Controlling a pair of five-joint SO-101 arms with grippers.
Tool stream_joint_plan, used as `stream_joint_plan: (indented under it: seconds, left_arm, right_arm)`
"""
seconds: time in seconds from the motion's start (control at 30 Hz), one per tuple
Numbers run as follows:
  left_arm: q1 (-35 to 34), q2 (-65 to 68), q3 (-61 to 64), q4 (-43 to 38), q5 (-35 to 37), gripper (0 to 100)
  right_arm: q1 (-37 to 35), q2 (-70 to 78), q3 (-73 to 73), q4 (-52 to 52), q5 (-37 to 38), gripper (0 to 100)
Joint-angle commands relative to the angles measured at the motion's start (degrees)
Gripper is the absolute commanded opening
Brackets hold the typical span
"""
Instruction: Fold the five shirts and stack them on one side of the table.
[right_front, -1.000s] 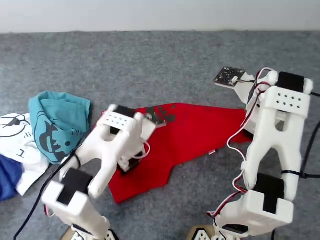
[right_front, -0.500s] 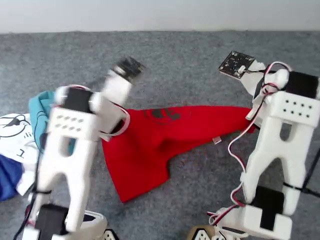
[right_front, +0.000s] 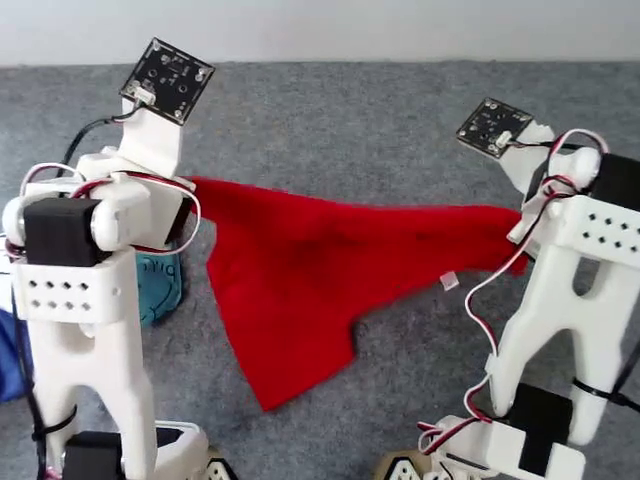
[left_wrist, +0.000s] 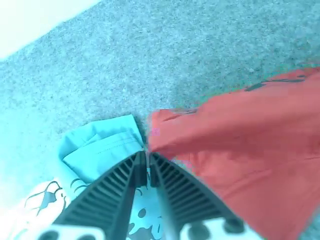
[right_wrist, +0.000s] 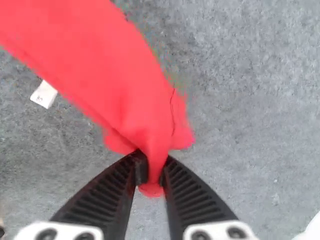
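A red shirt hangs stretched between both arms above the grey table, its lower part drooping toward the front. My left gripper is shut on one corner of the red shirt, held above the teal shirt. My right gripper is shut on the opposite bunched end of the red shirt, whose white tag dangles beside it. The teal shirt peeks out behind the left arm, next to a blue garment at the left edge.
Grey carpet-like tabletop stretches open behind the shirt up to the white wall. A white printed shirt lies beside the teal one. Both arm bases stand at the front edge.
The left arm rose and swung back-left, lifting its corner of the red shirt off the table. The right arm pulled slightly right. The shirt is now stretched out between them.
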Motion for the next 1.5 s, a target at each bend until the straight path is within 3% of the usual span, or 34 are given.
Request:
stream_joint_plan:
  seconds: [0.0, 0.4, 0.63, 1.1, 1.2, 1.33, 1.47]
  left_arm:
    - [1.1, -1.1, -1.4, 0.7, -0.1, 1]
    - [3.3, -1.1, 14.5, 0.6, -0.2, 1]
    - [7.6, -1.3, 30.6, -0.8, -7.7, 2]
    - [6.4, -1.1, 32.9, -1.5, -6.9, 2]
    - [7.6, -1.0, 33.8, -1.4, -6.9, 4]
    - [12.0, -1.0, 39.9, -1.5, -6.9, 14]
    - [17.0, -1.0, 48.3, -4.7, -7.2, 15]
  right_arm:
    - [0.0, -1.8, 6.2, 2.2, -0.3, 10.6]
    - [-1.5, -2.0, 22.7, -0.1, -1.7, 7.8]
    - [-1.4, -2.7, 22.8, 2.2, -8.0, 8.0]
    - [-1.5, -2.5, 23.0, -5.6, -19.8, 8.0]
    - [-1.7, -2.5, 23.0, -5.8, -19.7, 8.0]
    - [-1.6, -2.5, 23.1, -3.6, -15.9, 8.0]
    - [-1.4, -2.6, 23.3, -0.9, -13.8, 8.0]
